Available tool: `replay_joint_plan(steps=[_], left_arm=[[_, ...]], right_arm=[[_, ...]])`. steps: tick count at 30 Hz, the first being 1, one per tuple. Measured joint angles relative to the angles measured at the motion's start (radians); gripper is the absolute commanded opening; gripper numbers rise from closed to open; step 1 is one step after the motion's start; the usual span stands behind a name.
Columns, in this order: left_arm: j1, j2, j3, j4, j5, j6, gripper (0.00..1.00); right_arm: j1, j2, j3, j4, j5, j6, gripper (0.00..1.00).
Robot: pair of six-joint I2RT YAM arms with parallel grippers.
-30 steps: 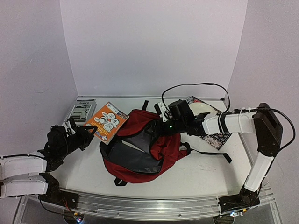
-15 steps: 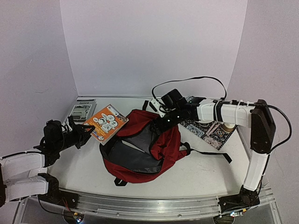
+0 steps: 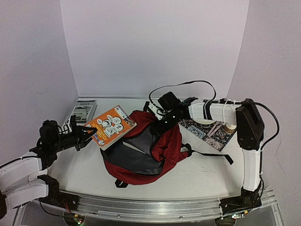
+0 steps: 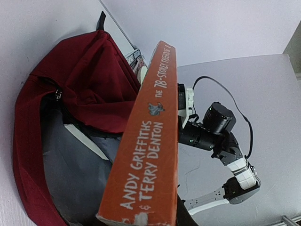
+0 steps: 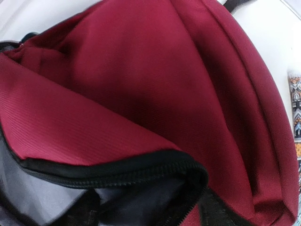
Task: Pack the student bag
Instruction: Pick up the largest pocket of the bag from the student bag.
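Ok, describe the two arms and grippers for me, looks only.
Both arms are built alike: the left arm and right arm have white tubular links with black joint housings. The left gripper and right gripper are black. A thin black cable loops above the right arm's wrist.

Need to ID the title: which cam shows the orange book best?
Left wrist: the orange book stands mid-frame, spine lettering legible. Top external shows its cover, small, beside the student bag. Right wrist: mostly bag fabric.
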Motion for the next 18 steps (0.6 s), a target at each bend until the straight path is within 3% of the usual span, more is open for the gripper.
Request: replay_joint_plan(steps=[3,5,18], left_arm=[[0.000,-0.008,0.000,-0.011,0.041,0.001,0.00],[0.000,-0.008,0.000,-0.021,0.069,0.001,0.00],[-0.020,-0.003,0.000,-0.052,0.257,0.004,0.00]], right_arm=[[0.000,0.000,0.019,-0.003,-0.025,0.003,0.10],[0.000,-0.001,0.026,-0.004,-0.034,0.002,0.00],[0.002,-0.157,0.028,-0.010,0.035,0.037,0.00]])
